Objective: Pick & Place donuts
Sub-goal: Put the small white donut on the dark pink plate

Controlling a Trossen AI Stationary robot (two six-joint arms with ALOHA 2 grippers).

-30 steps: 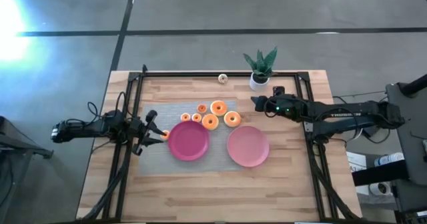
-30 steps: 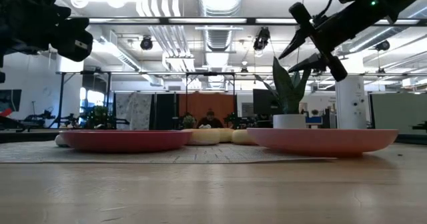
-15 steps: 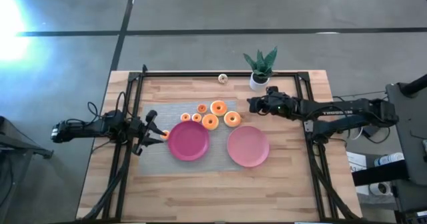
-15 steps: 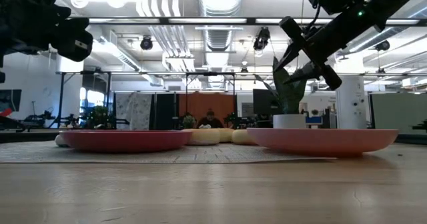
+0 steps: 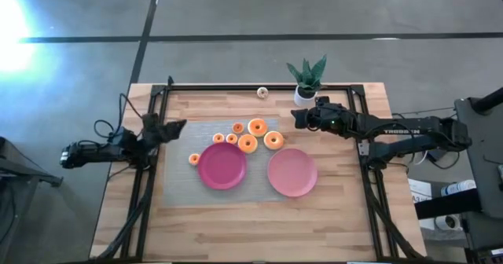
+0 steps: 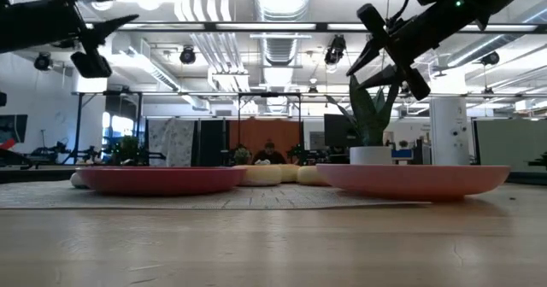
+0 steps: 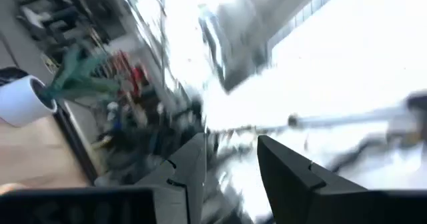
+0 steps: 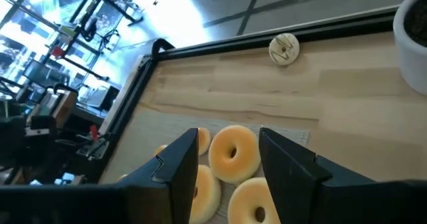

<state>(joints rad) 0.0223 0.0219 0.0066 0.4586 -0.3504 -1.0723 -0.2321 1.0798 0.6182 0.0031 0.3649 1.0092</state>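
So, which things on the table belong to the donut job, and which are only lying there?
For the job:
- donuts, clustered behind the plates, plus one left of the magenta plate and a small iced one at the far edge
- magenta plate
- pink plate
- right gripper, open, near the cluster
- left gripper, open, lifted

Only lying about:
- potted plant
- grey mat

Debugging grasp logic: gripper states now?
Left gripper: open, empty, raised at the table's left edge.
Right gripper: open, empty, raised to the right of the donuts.

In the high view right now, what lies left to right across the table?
Left claw → lone small donut → magenta plate → pink plate → right claw.
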